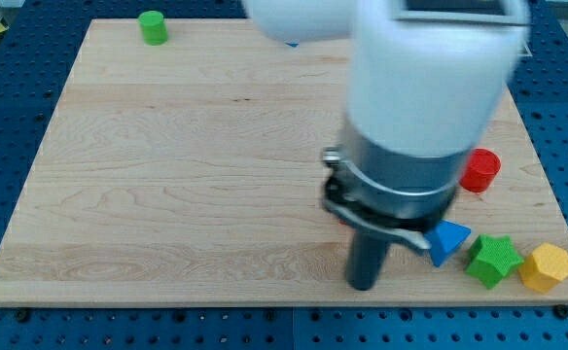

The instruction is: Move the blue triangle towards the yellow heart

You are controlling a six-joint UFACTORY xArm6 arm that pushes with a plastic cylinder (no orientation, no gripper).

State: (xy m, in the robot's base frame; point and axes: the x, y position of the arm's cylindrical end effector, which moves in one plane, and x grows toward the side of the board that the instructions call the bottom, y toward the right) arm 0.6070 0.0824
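Note:
The blue triangle (447, 240) lies near the board's bottom right, partly hidden behind the arm's clamp. My tip (363, 286) rests on the board to the triangle's left and a little below it, a short gap apart. A yellow block (546, 267) sits at the far bottom right; its shape looks more like a hexagon than a heart. A green star (493, 260) lies between the blue triangle and the yellow block. The arm's white body hides much of the board's upper right.
A red cylinder (479, 170) stands at the right, above the triangle. A green cylinder (153, 26) stands at the top left. A bit of a blue block (291, 43) peeks out under the arm at the top. The board's bottom edge (265, 303) runs just below my tip.

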